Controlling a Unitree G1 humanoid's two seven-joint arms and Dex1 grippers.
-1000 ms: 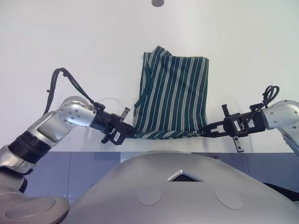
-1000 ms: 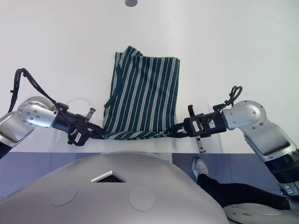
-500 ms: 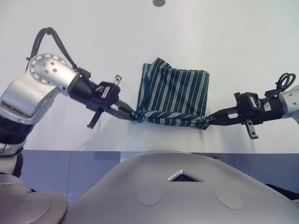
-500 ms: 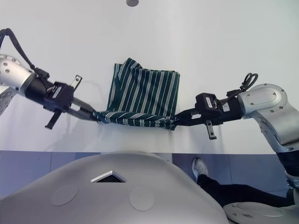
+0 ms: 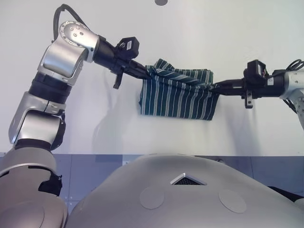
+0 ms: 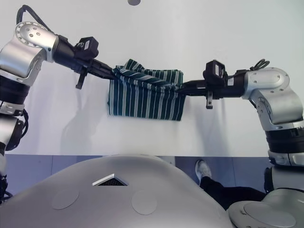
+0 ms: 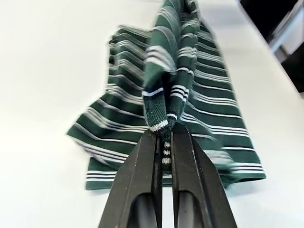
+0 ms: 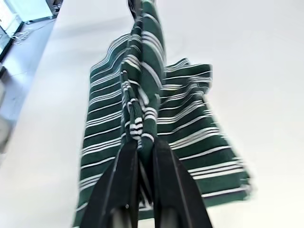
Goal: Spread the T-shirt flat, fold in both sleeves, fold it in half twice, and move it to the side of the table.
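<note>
Looked to be partway through a half fold. Gripped the T-shirt (image 5: 176,99) by two corners, clamped tight in the left claw (image 5: 144,72) and the right claw (image 5: 215,86). Held that edge raised over the rest, spread on the white surface (image 5: 95,128). Needed next, probably: lowering the edge squarely onto the far edge, then letting go.

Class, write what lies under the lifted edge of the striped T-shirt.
Beneath the edge pinched by the left pincer and right pincer lies the lower layer of the T-shirt on the table. Table under that layer is hidden.
</note>
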